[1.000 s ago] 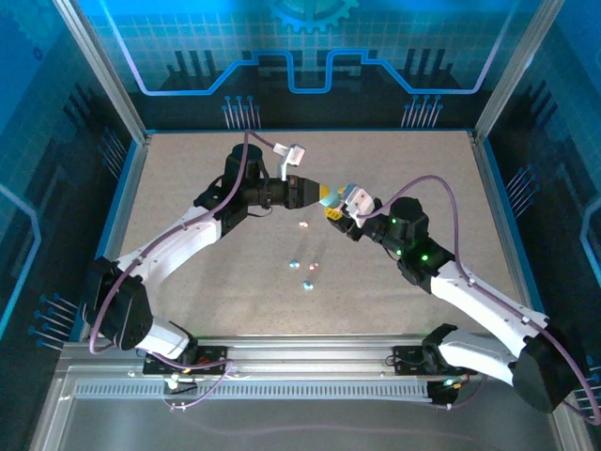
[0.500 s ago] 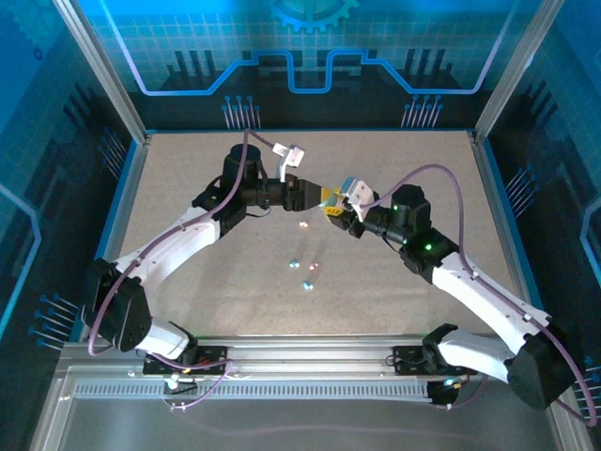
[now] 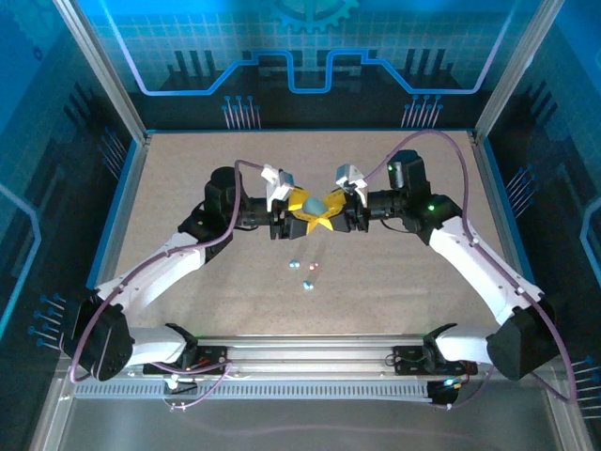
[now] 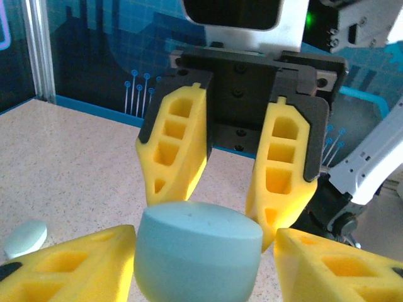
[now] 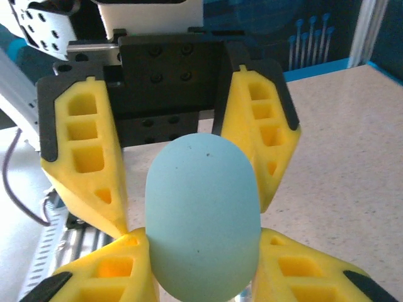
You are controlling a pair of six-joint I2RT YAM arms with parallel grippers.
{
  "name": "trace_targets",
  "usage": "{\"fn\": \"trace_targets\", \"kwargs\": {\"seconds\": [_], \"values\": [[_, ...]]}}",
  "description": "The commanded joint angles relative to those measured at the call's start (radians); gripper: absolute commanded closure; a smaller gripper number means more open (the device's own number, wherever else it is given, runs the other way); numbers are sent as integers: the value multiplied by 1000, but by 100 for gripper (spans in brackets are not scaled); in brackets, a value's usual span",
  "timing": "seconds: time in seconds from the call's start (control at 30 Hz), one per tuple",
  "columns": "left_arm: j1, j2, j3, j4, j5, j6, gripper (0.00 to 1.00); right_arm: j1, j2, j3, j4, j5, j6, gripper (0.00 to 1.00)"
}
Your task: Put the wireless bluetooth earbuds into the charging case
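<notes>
Teal-blue and pebble-shaped, the charging case (image 5: 201, 214) sits where the two grippers meet tip to tip. The right gripper (image 5: 198, 234) clamps it, with both yellow fingers (image 5: 107, 270) pressed to its flanks. The left gripper (image 4: 206, 228) faces it from the opposite side. One left finger (image 4: 82, 258) touches the case and the other shows a sliver of gap, so I cannot tell whether it grips. A teal earbud (image 3: 293, 264), a pink earbud (image 3: 312, 266) and a third earbud (image 3: 307, 283) lie on the table (image 3: 188, 160). They are on the arm-base side of both grippers, apart from the case.
</notes>
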Motion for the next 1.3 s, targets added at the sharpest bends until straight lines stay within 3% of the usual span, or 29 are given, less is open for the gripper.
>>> {"fn": "trace_targets", "kwargs": {"seconds": [0.0, 0.2, 0.47, 0.63, 0.9, 1.27], "values": [[3, -13, 29, -15, 51, 81, 46, -11, 8, 40, -92, -96, -46, 67], [3, -4, 51, -92, 64, 129, 52, -12, 19, 68, -139, -100, -77, 67], [3, 3, 74, -169, 53, 174, 52, -11, 24, 75, -147, -91, -86, 67], [3, 13, 88, -203, 51, 192, 41, -11, 26, 76, -147, -77, -85, 67], [4, 27, 108, -245, 46, 197, 38, -9, 25, 66, -125, -66, -78, 68], [4, 41, 130, -286, 50, 212, 60, -5, 20, 67, -126, -60, -80, 67]]}}
